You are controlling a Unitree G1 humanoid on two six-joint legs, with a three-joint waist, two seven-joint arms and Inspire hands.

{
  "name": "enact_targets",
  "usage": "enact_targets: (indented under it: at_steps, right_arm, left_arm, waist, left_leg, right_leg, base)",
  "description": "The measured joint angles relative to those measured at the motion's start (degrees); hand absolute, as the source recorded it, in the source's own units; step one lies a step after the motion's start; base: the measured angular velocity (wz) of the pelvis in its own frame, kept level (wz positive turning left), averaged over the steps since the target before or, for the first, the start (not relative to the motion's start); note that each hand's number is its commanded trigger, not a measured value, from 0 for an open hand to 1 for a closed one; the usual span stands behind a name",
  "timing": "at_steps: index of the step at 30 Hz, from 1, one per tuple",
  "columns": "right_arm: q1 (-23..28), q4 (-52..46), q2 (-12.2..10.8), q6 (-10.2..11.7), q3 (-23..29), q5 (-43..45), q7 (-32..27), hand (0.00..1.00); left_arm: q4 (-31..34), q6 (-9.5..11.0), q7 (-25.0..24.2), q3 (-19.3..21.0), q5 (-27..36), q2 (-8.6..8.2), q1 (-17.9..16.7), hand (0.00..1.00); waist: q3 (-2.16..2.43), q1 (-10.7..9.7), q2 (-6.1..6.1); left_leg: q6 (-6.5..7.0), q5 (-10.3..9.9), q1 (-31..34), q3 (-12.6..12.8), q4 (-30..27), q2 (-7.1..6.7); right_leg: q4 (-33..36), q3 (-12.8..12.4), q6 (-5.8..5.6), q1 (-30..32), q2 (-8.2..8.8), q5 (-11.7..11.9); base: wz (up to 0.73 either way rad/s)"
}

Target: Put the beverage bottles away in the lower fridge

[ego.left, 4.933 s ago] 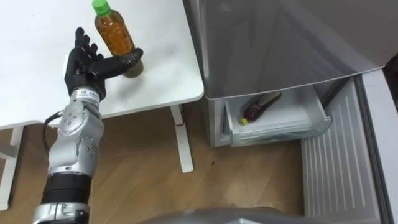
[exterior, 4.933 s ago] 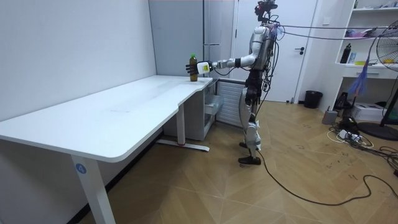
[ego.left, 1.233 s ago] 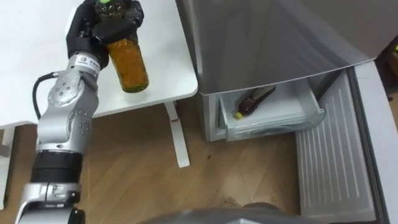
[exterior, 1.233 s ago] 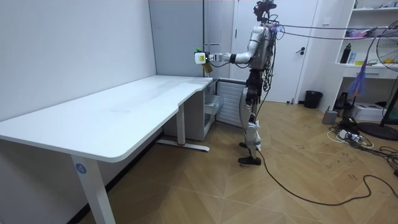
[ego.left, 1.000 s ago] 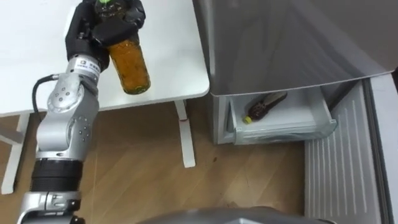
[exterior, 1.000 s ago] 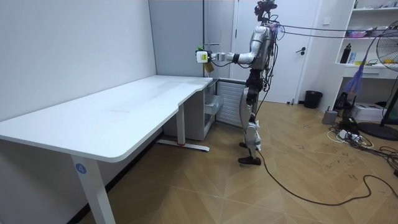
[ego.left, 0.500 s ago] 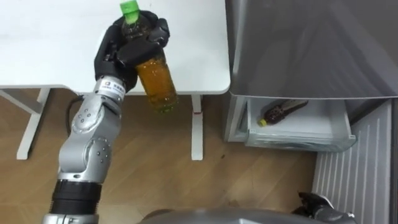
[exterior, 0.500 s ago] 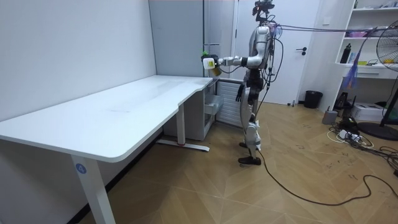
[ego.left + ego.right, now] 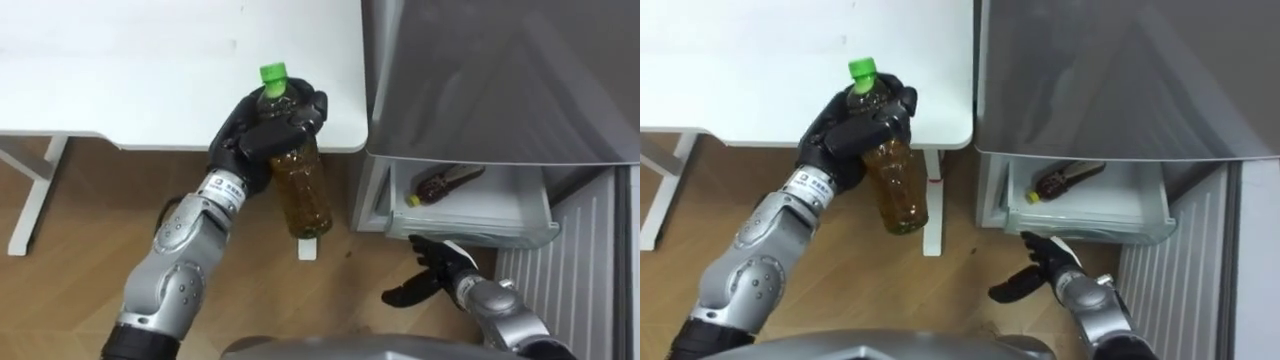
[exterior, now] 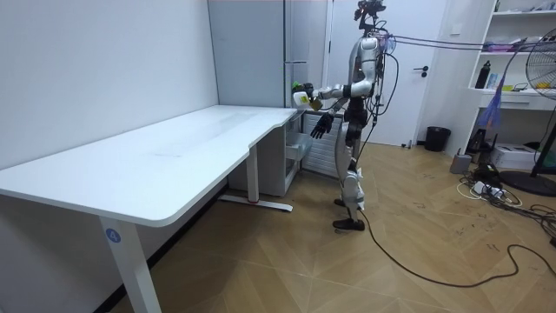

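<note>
bottle shoulder under left robot hand, fridge cropped

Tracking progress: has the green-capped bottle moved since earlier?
Yes: the left hand carried the bottle off the white table, toward the fridge drawer.

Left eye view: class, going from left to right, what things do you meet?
Table → tea bottle in the left hand → dark bottle in the drawer → fridge door.
</note>
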State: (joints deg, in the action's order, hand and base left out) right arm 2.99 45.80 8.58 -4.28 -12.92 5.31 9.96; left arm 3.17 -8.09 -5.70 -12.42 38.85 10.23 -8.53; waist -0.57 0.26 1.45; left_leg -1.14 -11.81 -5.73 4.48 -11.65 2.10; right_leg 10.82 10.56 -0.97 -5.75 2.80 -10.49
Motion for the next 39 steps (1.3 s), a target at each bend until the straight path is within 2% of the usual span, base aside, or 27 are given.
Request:
enact_targets:
  at_steps: [3, 9, 28, 34, 39]
  right_arm:
    - [0.01, -1.22, -0.04, -0.03, -0.16, 0.02, 2.21, 0.0]
    - [0.0, -7.89, 0.18, -0.16, -1.31, -0.04, 5.81, 0.0]
    - [-0.01, -13.2, -0.37, -0.76, -4.14, -0.38, 13.58, 0.0]
    - [0.03, -13.4, -0.25, -0.68, -4.85, -0.53, 16.42, 0.0]
    - [-0.03, -13.56, -0.53, -0.69, -6.59, -0.78, 21.21, 0.0]
  left_arm:
    - [-0.12, 0.0, -0.37, -0.78, 0.0, 0.54, -1.27, 1.0]
    - [-2.06, 0.0, -2.47, -1.49, -0.11, 1.83, -2.51, 1.0]
    - [-4.34, 0.01, -2.86, -3.6, -0.07, 2.04, -2.62, 1.0]
    - [-9.01, 0.34, -3.81, -3.59, -0.08, 1.95, -2.64, 1.0]
    - [-9.37, 1.06, -4.73, -3.54, -0.11, 1.67, -2.61, 1.0]
  waist:
    - [-0.12, -0.07, 0.57]
    - [0.06, 0.04, 1.03]
    - [-0.14, 0.09, 1.29]
    - [-0.3, 0.26, 1.05]
    - [-0.42, 0.85, 0.9]
  left_leg:
    - [0.0, 0.0, 0.06, 0.21, -0.04, 0.05]
    - [0.0, 0.0, 0.0, 0.95, -0.09, 0.26]
    - [0.0, -0.02, 0.73, 1.61, 0.25, 0.31]
    - [0.0, -0.02, 0.99, 1.55, 0.04, 0.36]
    - [-0.05, -0.07, 1.03, 1.53, 0.03, 0.44]
  right_leg:
    - [0.09, -0.48, 0.0, -0.01, -0.04, 0.01]
    - [0.03, -1.17, 0.1, 0.22, -0.26, 0.11]
    - [0.55, -2.17, 0.15, 1.64, -0.33, 0.17]
    - [0.89, -1.76, 0.17, 1.9, -0.29, 0.18]
    - [1.08, -1.44, 0.21, 1.9, -0.26, 0.2]
  base:
    - [-0.01]
    - [-0.06]
    - [-0.01]
    - [0.0]
    - [0.0]
